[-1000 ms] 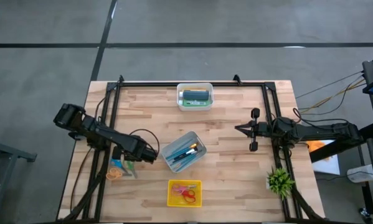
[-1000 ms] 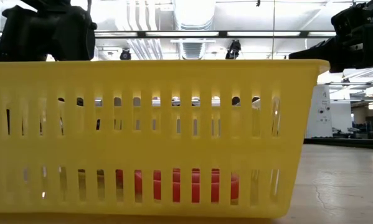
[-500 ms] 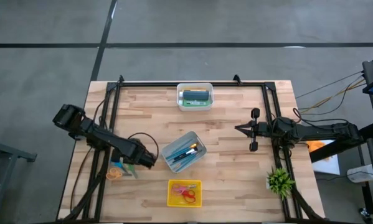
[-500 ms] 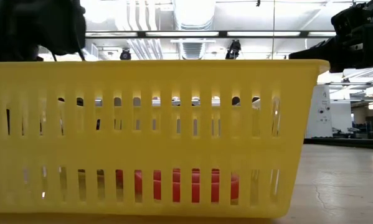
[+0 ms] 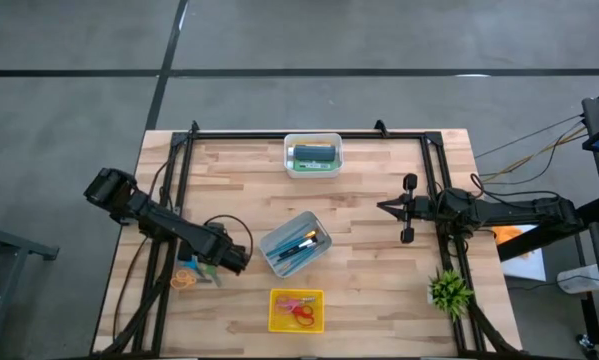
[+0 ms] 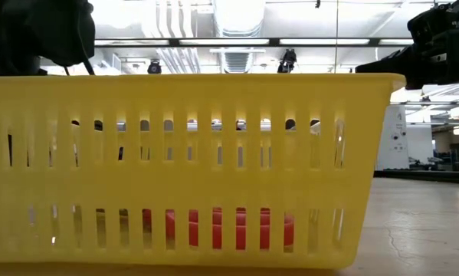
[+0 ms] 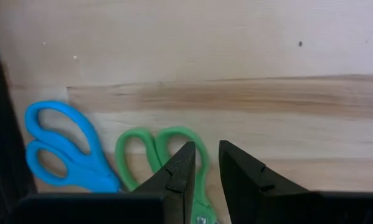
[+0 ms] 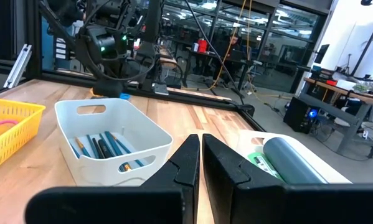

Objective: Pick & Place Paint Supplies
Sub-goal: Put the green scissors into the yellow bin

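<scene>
The brushes [image 5: 299, 245] lie in the white bin [image 5: 279, 262] at the middle of the table [image 5: 369, 290], with a second white bin [image 5: 313, 141] at 12 o'clock holding a dark tube [image 5: 315, 153]. At 8 o'clock from the brushes, the left gripper [image 5: 241, 262] hangs over green scissors [image 7: 167, 152] and blue scissors [image 7: 61, 149], jaws slightly apart, holding nothing. At 3 o'clock, the right gripper [image 5: 383, 207] waits, jaws together. A yellow basket [image 5: 297, 310] sits at 6 o'clock.

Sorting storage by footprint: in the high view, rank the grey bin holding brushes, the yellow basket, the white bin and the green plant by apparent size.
1. grey bin
2. white bin and yellow basket: look alike, no ranking
3. green plant
</scene>
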Robot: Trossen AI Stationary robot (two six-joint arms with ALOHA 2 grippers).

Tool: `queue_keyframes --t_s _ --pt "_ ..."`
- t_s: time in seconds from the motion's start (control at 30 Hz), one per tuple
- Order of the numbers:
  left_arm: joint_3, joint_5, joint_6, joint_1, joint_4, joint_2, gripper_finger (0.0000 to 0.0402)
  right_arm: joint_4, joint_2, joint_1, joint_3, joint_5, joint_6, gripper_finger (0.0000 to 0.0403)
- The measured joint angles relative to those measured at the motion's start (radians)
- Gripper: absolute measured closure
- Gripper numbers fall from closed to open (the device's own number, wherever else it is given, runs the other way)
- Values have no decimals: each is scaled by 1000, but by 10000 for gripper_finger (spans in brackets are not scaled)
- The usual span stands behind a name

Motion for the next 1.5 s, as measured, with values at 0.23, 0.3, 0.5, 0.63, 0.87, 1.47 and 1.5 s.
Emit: queue_keyframes --t_s 0.23,0.3,0.5,0.63,0.87,1.47,1.5 --pt "-46 6 -4 0 64 -2 329 0 0 0 0 0 0 388" --pt "-49 7 -4 0 68 -3 329 0 0 0 0 0 0 388" --pt "-48 -3 4 0 72 -2 329 0 0 0 0 0 0 388" --pt "-49 -5 8 0 78 -2 336 0 0 0 0 0 0 388" --pt "-50 -11 8 0 83 -1 393 0 0 0 0 0 0 388" --pt "7 -67 53 1 79 5 389 0 0 0 0 0 0 388" --pt "14 -81 65 1 69 4 389 0 0 0 0 0 0 388"
